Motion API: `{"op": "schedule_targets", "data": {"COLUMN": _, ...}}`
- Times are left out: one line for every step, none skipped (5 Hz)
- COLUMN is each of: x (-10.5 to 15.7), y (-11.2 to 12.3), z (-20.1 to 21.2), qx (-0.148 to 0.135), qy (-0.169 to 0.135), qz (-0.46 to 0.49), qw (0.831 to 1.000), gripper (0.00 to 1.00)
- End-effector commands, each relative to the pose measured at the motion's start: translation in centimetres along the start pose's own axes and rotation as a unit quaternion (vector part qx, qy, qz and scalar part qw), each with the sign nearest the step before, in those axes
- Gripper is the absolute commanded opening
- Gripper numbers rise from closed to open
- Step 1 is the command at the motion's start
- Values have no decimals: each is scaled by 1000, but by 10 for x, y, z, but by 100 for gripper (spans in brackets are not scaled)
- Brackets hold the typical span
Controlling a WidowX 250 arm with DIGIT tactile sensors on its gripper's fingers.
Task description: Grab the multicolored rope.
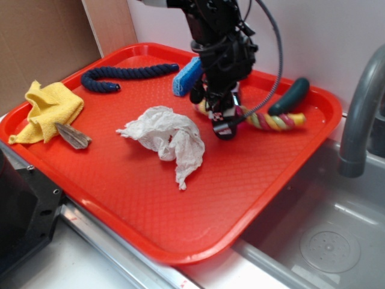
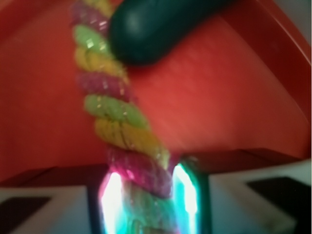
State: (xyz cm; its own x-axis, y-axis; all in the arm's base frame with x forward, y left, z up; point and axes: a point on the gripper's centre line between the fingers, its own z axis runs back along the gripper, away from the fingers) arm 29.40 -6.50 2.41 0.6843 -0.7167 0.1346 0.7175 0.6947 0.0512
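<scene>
Yellow cloth (image 1: 49,109) is seen crumpled at the far left edge of a red plastic tray (image 1: 120,198), with a small brownish scrap (image 1: 73,136) lying against its near side. Further back, a dark navy rope (image 1: 126,74) is curved along the tray's far rim. A crumpled white tissue (image 1: 168,139) is placed near the tray's middle. Behind it, a blue sponge (image 1: 187,76) is partly hidden behind the black gripper (image 1: 221,120), which is lowered onto the multicolored rope (image 1: 274,120). The rope, twisted from pink, yellow and pale green strands, lies right of centre, its right end beside a dark green cucumber-like object (image 1: 290,96). In the wrist view, the rope (image 2: 117,112) is seen running down between the two fingers (image 2: 187,195), which appear to be pressed against its sides, so a grip seems to be established. The grasp is judged to sit near one end, probably to stay clear of the green object. A grey tap (image 1: 360,114) stands at the right edge.
</scene>
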Motion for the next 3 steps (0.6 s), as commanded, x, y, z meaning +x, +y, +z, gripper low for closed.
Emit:
{"op": "schedule_targets", "data": {"x": -8, "y": 64, "z": 123, "qx": 126, "qy": -22, "qz": 232, "qw": 964, "gripper": 0}}
{"op": "schedule_targets", "data": {"x": -45, "y": 56, "z": 177, "qx": 119, "qy": 4, "qz": 352, "qw": 928, "gripper": 0}}
{"op": "schedule_targets", "data": {"x": -70, "y": 41, "z": 218, "qx": 102, "qy": 64, "qz": 464, "qw": 878, "gripper": 0}}
